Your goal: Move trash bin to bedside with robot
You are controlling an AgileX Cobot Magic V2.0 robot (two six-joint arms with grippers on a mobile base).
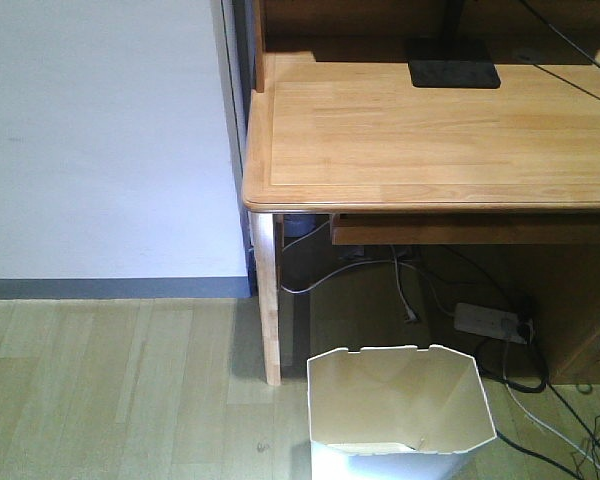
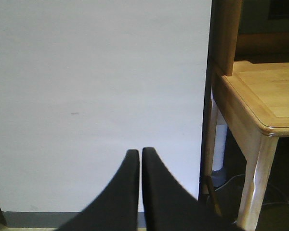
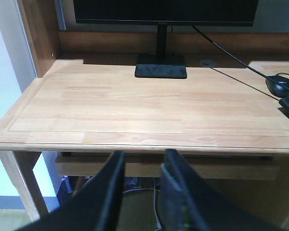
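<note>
The left gripper (image 2: 140,154) has its fingers pressed together on nothing, and faces the white wall (image 2: 96,96) left of the desk (image 2: 265,96). The right gripper (image 3: 144,159) has its fingers apart, also empty, aimed at the desk's front edge below the monitor (image 3: 161,12). Neither wrist view shows the bin (image 1: 400,410). In the front view it sits low and ahead on the floor (image 1: 110,390), just right of the desk leg (image 1: 268,310), so the right arm is probably nearer. It stands upright, mouth up: white, thin-walled, faceted, narrowing downward, with a notched rim. A power strip (image 1: 485,320) lies behind it. No bed is in view.
</note>
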